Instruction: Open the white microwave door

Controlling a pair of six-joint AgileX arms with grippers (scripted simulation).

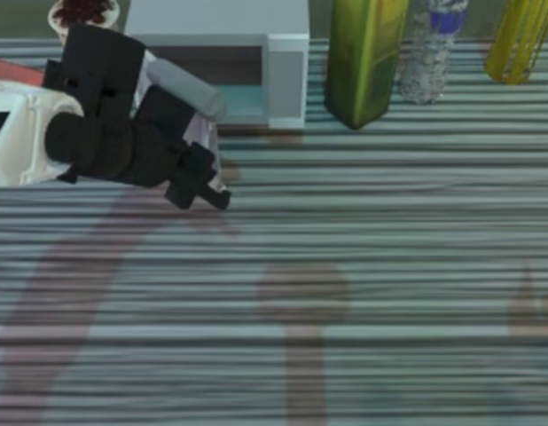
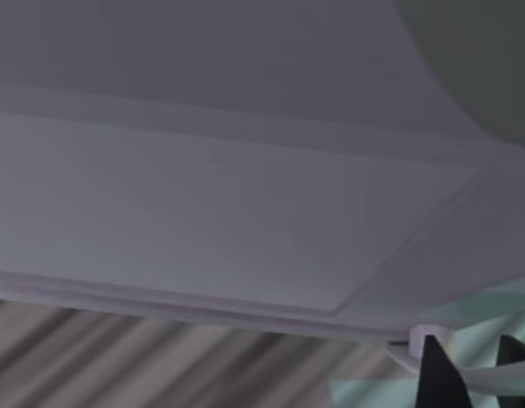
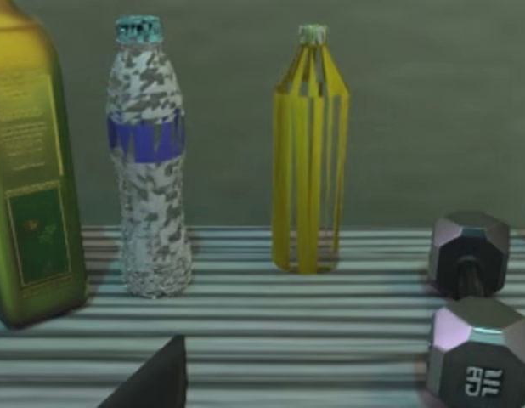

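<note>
As the door swings wide | left end effector, fingers' spread unclear, at microwave's seven o'clock | risk: slipping off door edge.

The door stands swung out leftward from the white microwave, bottles right.

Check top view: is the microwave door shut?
No. The door is swung out at the left gripper, baring the white microwave's dark cavity and teal floor.
</note>
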